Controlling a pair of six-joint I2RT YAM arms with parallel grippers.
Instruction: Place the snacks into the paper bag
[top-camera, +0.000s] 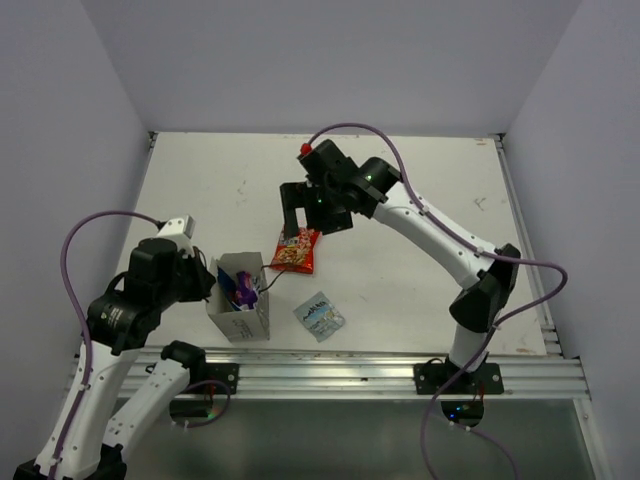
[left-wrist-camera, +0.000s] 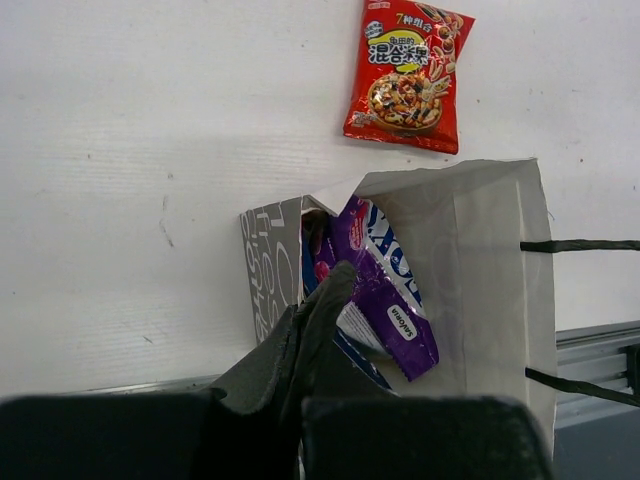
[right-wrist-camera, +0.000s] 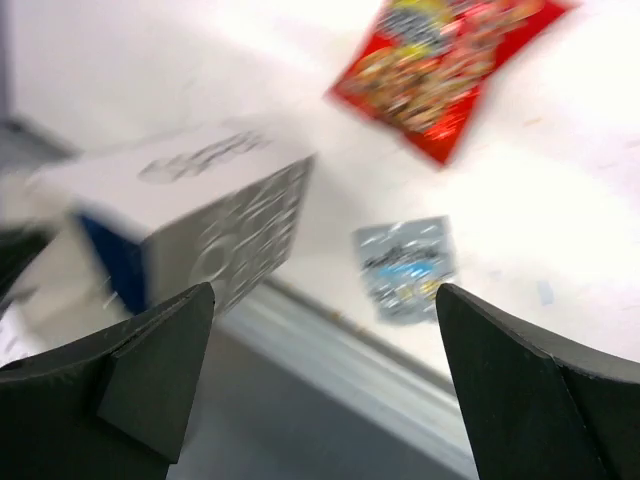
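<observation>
The white table (top-camera: 420, 200) in front of me carries three things, all in its near-left part. The paper bag (top-camera: 250, 318) stands upright close to the near edge. From it, the red-orange chip bag (top-camera: 296, 251) lies flat at about one o'clock. The silvery light-blue packet (top-camera: 319, 316) lies flat at three o'clock, apart from both. Faint dark scuffs mark the tabletop.
</observation>
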